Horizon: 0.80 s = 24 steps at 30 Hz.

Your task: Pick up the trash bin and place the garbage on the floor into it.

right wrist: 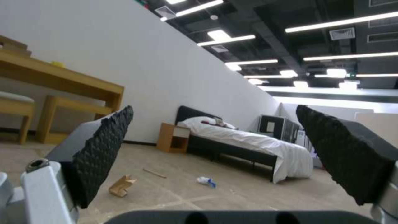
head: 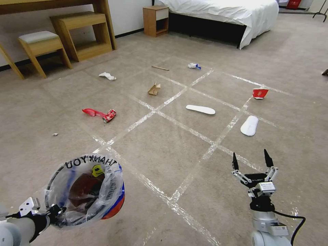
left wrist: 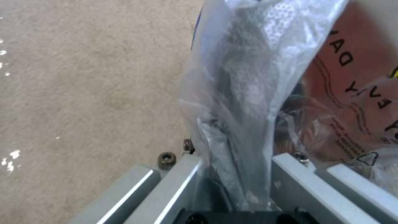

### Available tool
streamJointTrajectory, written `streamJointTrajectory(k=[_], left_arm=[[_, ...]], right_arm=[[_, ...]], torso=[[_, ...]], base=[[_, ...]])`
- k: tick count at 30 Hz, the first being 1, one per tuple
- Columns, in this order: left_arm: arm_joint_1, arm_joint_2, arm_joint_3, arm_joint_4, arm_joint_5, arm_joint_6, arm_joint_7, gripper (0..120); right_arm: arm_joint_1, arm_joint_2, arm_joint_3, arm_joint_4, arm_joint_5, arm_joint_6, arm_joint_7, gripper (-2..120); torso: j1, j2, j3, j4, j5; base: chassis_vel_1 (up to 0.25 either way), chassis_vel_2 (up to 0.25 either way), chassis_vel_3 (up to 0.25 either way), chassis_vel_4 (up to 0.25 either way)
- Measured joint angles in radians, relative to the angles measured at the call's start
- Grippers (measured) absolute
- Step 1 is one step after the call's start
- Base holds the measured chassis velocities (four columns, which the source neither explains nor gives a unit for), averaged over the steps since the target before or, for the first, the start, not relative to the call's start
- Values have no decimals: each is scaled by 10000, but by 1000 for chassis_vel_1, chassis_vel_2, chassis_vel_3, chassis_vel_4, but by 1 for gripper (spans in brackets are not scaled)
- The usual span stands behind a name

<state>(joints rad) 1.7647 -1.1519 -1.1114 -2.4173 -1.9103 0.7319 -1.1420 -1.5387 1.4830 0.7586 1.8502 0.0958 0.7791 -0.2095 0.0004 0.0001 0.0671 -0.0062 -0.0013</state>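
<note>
My left gripper [head: 51,210] is shut on the rim of the trash bin [head: 87,191], a red-and-blue bucket lined with a clear "THANK YOU" bag, and holds it tilted above the floor [head: 164,147] at lower left. In the left wrist view, the fingers [left wrist: 182,177] pinch the bag-wrapped rim [left wrist: 244,93]. My right gripper [head: 252,160] hangs open and empty at lower right. Garbage lies ahead: a red wrapper, a crushed red can, cardboard scrap [head: 154,89], crumpled paper [head: 107,76], wooden stick [head: 160,68], white-blue wad [head: 194,66], a red piece [head: 260,93] and two white oblong pieces [head: 200,109] [head: 249,125].
A bed [head: 222,13] and a wooden nightstand [head: 155,20] stand at the back. At the back left are a desk with a low shelf [head: 83,34] and a padded stool [head: 41,48]. Shiny tape lines cross the carpet. A tiny scrap [head: 55,134] lies left.
</note>
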Motion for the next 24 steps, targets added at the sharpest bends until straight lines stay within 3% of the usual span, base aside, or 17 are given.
streamJointTrajectory(k=[24], left_arm=[[-278, 20, 164, 371, 94, -94, 122, 0]], right_arm=[[298, 21, -96, -151, -157, -309, 37, 100]], torso=[[0, -1, 1, 0, 0]], base=[[-100, 107, 109, -108]])
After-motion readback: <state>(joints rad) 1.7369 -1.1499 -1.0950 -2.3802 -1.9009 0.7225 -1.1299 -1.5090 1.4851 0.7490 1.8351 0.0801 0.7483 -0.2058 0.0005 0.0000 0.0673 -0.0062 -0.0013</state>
